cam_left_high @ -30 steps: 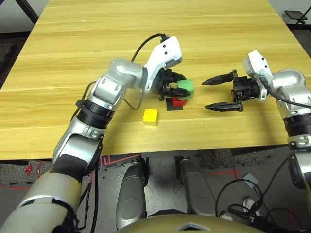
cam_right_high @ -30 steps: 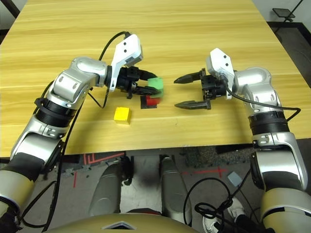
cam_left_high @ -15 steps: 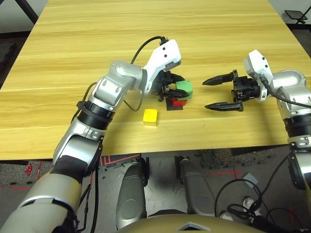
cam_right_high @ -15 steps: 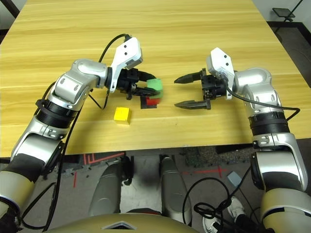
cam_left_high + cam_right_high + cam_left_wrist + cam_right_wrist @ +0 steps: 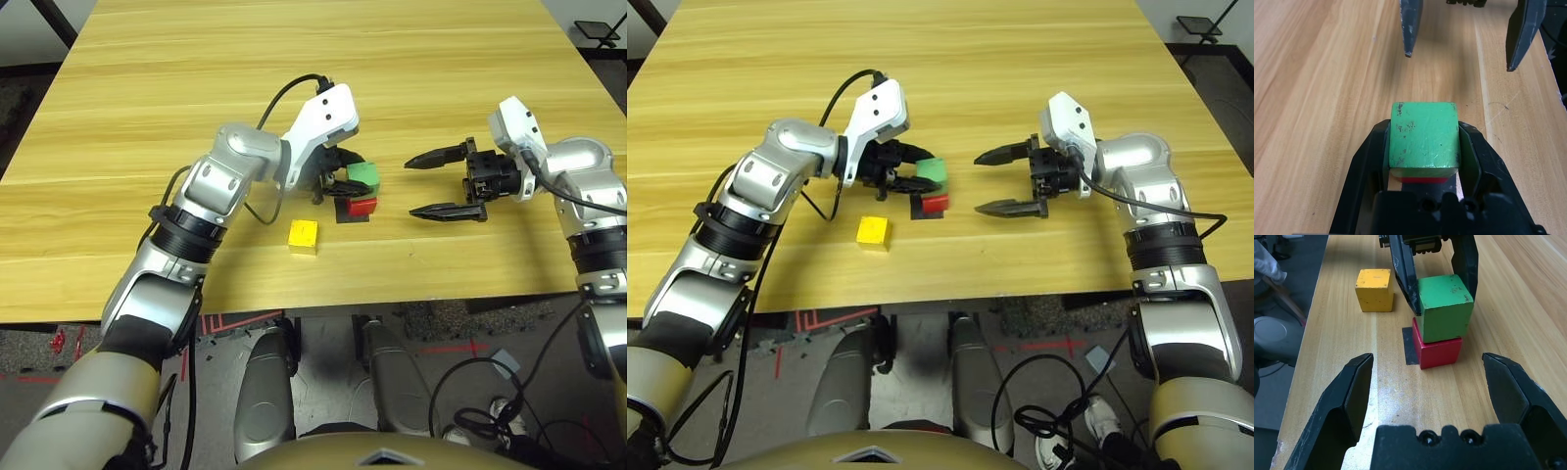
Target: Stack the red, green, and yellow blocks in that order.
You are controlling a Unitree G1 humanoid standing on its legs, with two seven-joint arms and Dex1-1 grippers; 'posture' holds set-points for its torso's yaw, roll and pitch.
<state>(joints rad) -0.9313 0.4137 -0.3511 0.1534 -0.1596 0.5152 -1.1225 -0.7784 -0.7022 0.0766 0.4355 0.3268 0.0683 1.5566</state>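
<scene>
Green block [image 5: 1444,306] on red block [image 5: 1438,351], pinched by left gripper [image 5: 342,185] | yellow block [image 5: 303,235] apart | right gripper [image 5: 443,183] spread wide

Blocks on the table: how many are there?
3: green block on the red block, gripped by the left end effector; yellow block alone beside them.

red block [image 5: 1420,179]: largely visible under the green block [image 5: 1423,139], two sides in plain view | black patch [image 5: 1410,346]: largely covered by the red block | left gripper [image 5: 345,182]: fingertips partly hidden behind the green block | contact between the two blocks: cannot tell if the green one rests fully
</scene>
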